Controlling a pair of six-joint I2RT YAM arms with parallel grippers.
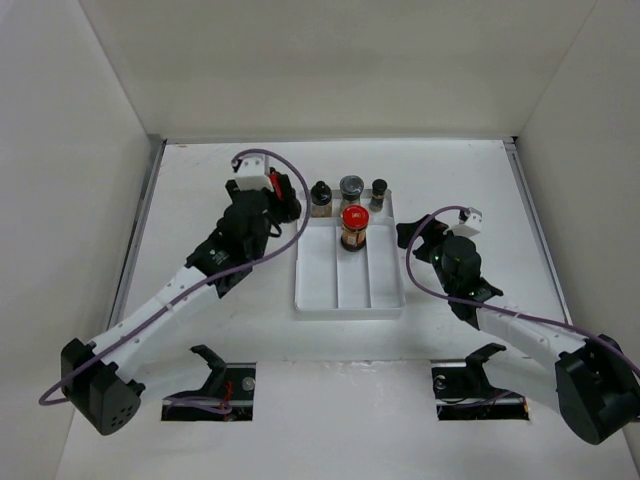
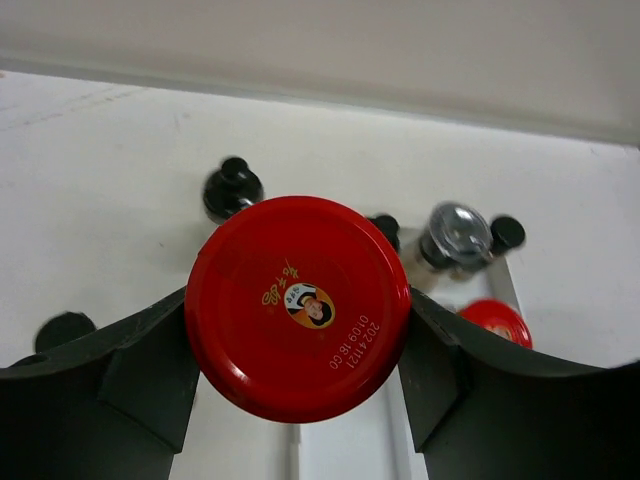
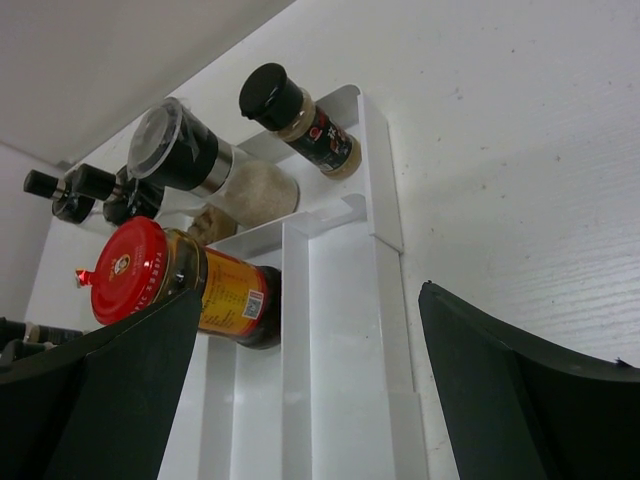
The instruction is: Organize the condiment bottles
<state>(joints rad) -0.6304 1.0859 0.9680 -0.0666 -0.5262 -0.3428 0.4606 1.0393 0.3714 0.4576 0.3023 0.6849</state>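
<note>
My left gripper (image 1: 285,195) is shut on a red-capped amber jar (image 2: 298,305) and holds it just left of the white tray (image 1: 380,285). A second red-capped amber jar (image 1: 355,226) stands in the tray's middle compartment near its far end. Behind it stand a black-capped jar (image 1: 320,198), the grey-lidded jar (image 1: 352,187) and another black-capped jar (image 1: 379,192). Two more black-capped jars (image 2: 232,188) show on the table in the left wrist view. My right gripper (image 1: 420,240) is open and empty, by the tray's right side.
White walls enclose the table on three sides. The tray's right compartment (image 3: 345,330) lies beside my right gripper's fingers (image 3: 520,390). Two dark mounts sit at the near table edge (image 1: 210,385).
</note>
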